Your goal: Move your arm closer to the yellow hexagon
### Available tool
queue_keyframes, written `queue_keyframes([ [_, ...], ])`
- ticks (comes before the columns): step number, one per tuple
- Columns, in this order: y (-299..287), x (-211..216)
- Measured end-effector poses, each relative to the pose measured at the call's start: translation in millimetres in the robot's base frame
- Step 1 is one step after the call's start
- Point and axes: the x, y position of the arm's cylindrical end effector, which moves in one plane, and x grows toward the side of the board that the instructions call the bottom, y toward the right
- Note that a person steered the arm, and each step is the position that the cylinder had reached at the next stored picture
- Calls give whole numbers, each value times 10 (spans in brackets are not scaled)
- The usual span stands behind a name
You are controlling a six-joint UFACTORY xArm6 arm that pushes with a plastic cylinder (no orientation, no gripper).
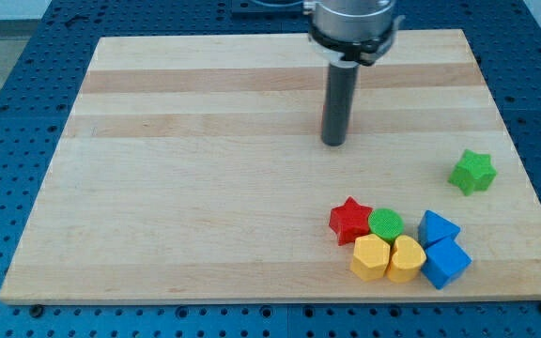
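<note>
The yellow hexagon lies near the view's bottom, right of centre, at the left end of a tight cluster. Touching it are a red star above left, a green round block above and a yellow heart to its right. My tip is the lower end of the dark rod, standing well above the cluster toward the view's top, slightly left of the hexagon. A thin red edge shows behind the rod, mostly hidden.
Two blue blocks, one above the other, sit at the cluster's right end. A green star lies alone near the board's right edge. The wooden board rests on a blue perforated table.
</note>
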Motion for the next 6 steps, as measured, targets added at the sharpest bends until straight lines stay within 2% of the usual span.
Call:
queue_keyframes([
  [1, -771, 267],
  [2, -1132, 791],
  [3, -1123, 1339],
  [4, -867, 1872],
  [5, -627, 2013],
  [6, -42, 1952],
])
